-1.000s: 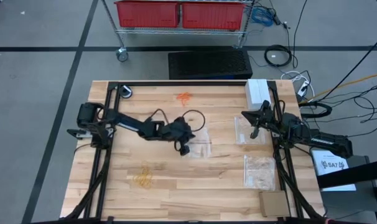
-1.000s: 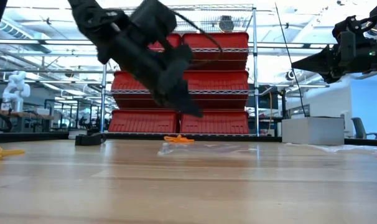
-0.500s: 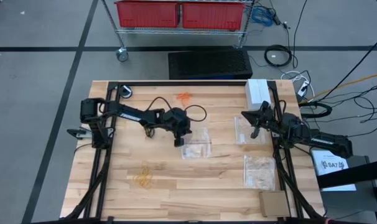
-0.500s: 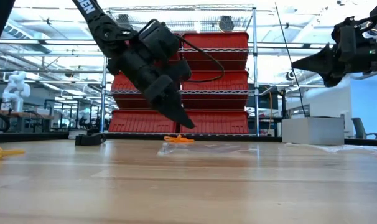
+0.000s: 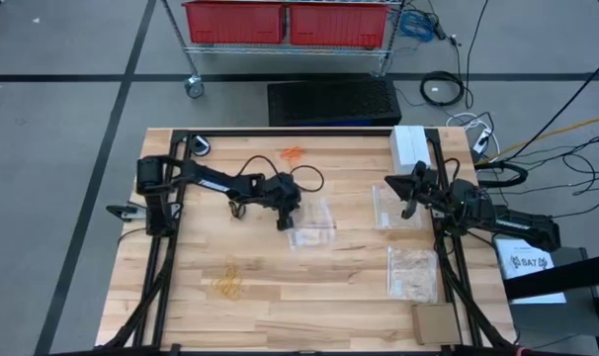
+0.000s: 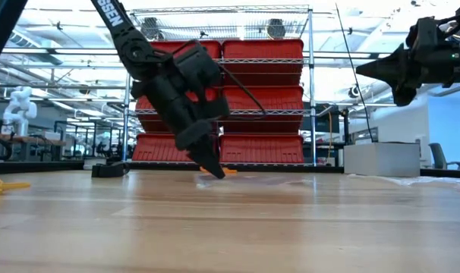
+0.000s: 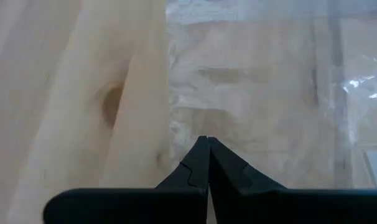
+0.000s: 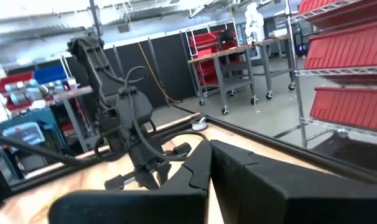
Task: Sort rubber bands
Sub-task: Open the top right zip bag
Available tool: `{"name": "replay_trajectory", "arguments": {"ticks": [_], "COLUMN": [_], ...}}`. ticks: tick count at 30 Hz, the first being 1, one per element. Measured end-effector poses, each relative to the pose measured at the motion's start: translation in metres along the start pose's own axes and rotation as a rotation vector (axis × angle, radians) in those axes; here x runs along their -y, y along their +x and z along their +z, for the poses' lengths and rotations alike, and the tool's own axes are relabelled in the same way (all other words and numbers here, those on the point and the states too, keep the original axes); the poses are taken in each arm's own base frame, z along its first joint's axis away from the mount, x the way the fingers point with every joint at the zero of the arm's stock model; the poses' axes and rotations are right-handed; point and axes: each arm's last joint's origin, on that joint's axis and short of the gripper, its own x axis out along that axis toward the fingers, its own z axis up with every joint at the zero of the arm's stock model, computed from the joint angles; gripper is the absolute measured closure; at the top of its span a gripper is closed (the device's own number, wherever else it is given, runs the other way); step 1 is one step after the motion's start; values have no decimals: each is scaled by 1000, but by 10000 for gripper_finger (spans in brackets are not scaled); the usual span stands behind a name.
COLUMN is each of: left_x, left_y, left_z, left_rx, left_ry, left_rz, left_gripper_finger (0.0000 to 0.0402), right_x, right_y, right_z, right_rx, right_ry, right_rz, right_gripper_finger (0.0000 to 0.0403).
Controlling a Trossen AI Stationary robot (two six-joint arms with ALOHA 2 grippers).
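My left gripper is shut, slanting down at the left edge of a clear plastic bag in the table's middle; nothing shows between its fingers. In the low view its tip is almost at the table top. A cluster of orange rubber bands lies toward the far edge. A pale yellow cluster lies near the front left. My right gripper is shut, raised above the table's right side, holding nothing. My left gripper's shut fingertips stand at the clear bag's left edge, slanting down from the table's left. Whether they touch the bag or the table, I cannot tell.
Two more clear bags lie at the right, by a white box and a cardboard box. A small dark thing sits at the far left corner. Black frame rails run along both sides.
My left gripper, staying shut, has come down and tipped steeper, shifting a little toward the table's far and left edges, to the clear bag's left edge. My right gripper has rolled a little in place.
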Motion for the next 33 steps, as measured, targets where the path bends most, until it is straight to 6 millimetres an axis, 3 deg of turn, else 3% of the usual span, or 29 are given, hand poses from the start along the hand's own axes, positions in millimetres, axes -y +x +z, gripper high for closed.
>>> {"name": "replay_trajectory", "arguments": {"ticks": [8, 13, 18, 22, 27, 33], "left_x": [20, 37, 57, 65, 67, 68], "left_y": [-1, -18, -49, -61, -58, -55], "left_z": [-11, -20, -18, -23, -30, -33], "left_rx": [41, 79, 126, 67, -17, -32], "left_ry": [-175, -151, 109, 378, 624, 703], "left_rz": [149, 174, 121, 103, 99, 56], "left_gripper_finger": [399, 400, 400, 399, 364, 302], "right_x": [-1, -2, -1, -1, -1, -1], "right_y": [0, 0, 0, 0, 0, 0], "right_z": [-1, -1, -1, -2, -2, -2], "right_rx": [-19, -22, -28, -33, -36, -38], "right_ry": [82, 82, 75, 73, 72, 72], "right_rz": [48, 54, 52, 50, 49, 49], "right_gripper_finger": [403, 403, 403, 403, 403, 403]}}
